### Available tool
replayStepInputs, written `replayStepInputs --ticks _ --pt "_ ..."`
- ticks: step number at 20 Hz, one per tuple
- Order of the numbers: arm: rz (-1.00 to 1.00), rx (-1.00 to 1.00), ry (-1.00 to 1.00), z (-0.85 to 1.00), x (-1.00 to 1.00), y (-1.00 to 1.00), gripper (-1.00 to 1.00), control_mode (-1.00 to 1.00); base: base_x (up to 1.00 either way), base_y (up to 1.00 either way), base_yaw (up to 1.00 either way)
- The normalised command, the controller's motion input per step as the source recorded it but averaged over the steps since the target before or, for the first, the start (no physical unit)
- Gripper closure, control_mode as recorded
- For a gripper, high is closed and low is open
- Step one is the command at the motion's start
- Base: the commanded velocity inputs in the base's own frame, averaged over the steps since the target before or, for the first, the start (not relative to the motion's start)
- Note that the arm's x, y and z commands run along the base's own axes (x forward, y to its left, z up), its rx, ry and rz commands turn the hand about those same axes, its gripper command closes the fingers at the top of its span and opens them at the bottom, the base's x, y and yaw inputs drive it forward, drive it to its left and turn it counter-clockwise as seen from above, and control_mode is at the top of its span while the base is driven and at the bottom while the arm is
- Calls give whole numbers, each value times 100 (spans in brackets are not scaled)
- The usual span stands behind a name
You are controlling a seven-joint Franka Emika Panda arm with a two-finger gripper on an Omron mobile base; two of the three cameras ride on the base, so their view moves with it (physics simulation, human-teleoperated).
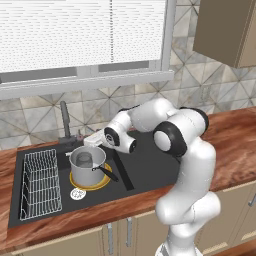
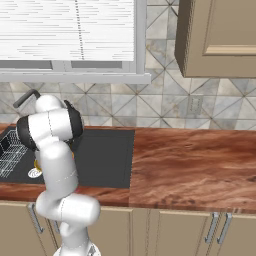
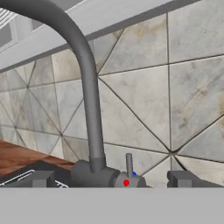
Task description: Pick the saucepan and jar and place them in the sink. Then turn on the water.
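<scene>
Behind the black sink [image 1: 145, 167], the open, empty gripper [image 3: 111, 180] faces the tall dark faucet [image 3: 89, 109]; the silver pot [image 1: 87, 167] holds the glass jar [image 1: 84, 159].

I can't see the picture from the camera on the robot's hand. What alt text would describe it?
A dark grey faucet curves up close in front of a tiled wall, its small lever upright at the base. The open fingers flank it low down, not touching.

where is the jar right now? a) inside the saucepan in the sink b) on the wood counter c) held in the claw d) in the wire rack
a: in the left base view the jar stands inside the saucepan, which sits in the sink; the open claw faces the faucet.
</scene>
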Motion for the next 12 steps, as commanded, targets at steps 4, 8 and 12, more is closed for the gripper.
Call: replayStepInputs --ticks 4,8,12 --pt "0 0 0 -10 31 17 -100 -100 0 0 0" --pt "0 0 0 -34 33 13 -100 -100 0 0 0" --pt "0 0 -1 -26 29 13 -100 -100 0 0 0"
